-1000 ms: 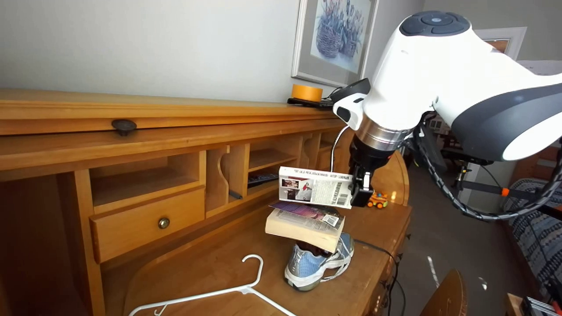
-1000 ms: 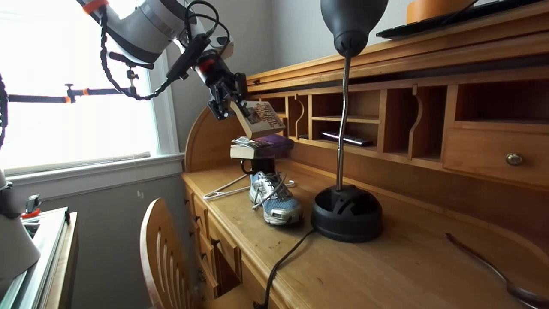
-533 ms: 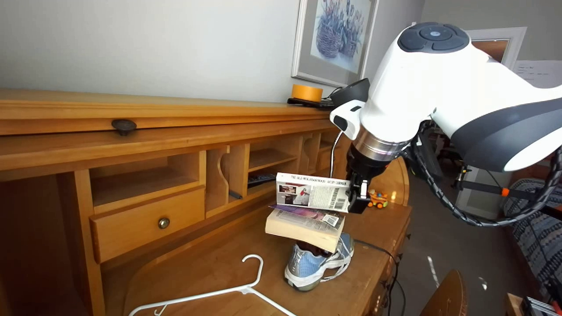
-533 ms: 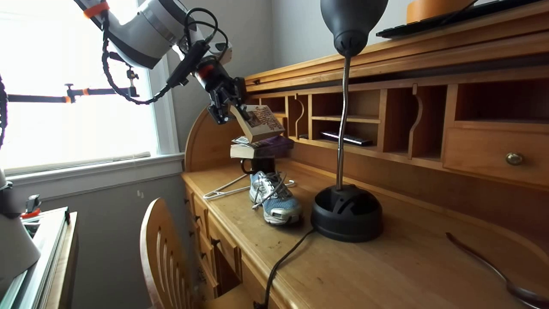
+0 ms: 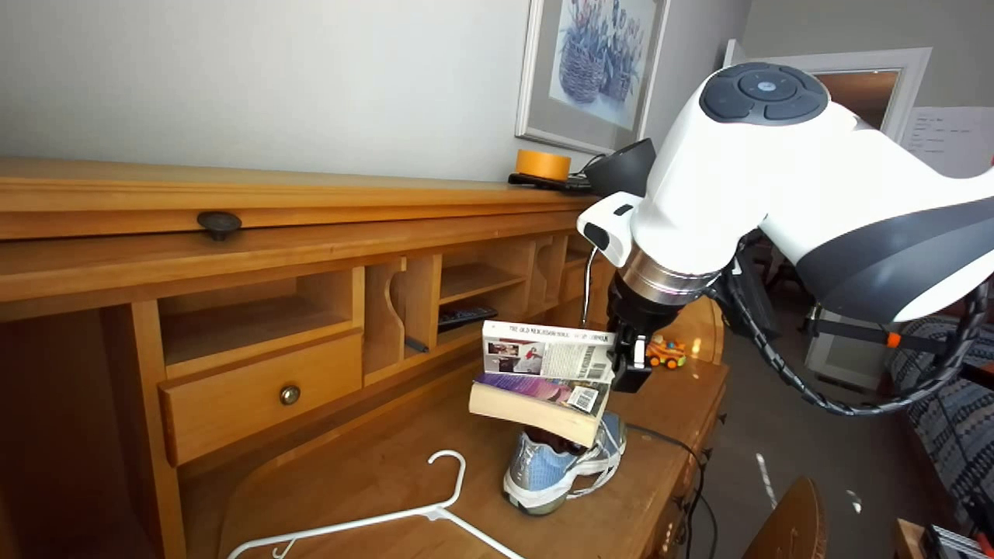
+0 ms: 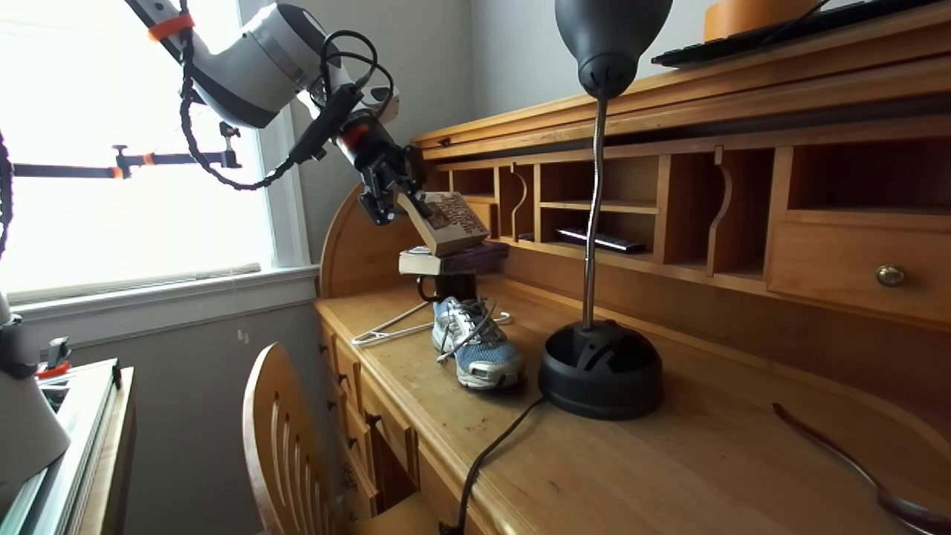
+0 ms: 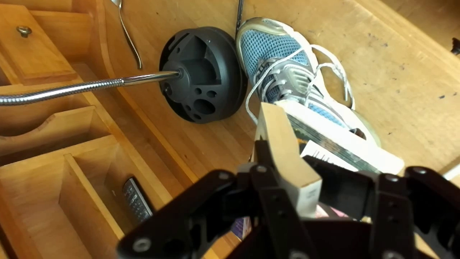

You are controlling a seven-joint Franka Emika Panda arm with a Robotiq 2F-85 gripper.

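Fingers pinch a tilted paperback between them, over another book below (contact between books unclear), with black mug and blue sneaker further down, sneaker on the tabletop beneath them.

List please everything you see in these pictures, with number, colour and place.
desk: 1, brown, in both exterior views
lamp: 1, black, on desk
shoe: 1, blue and white, beside lamp
mug: 1, dark, beneath lower book
lower book: at least 1, purple, above shoe
held book: 1, white, above lower book
hanger: 1, white, on desk
utensil: 1, silvery, on desk
toy: 1, orange, on desk
remote control: 1, black, in a compartment
round object: 1, orange, atop desk
keyboard-like item: 1, black, under round object
framed picture: 1, pale, on wall
chair: 1, brown, before desk
window: 1, white, behind arm
arm: 1, white and black, over desk
hand: 1, black, closed on held book
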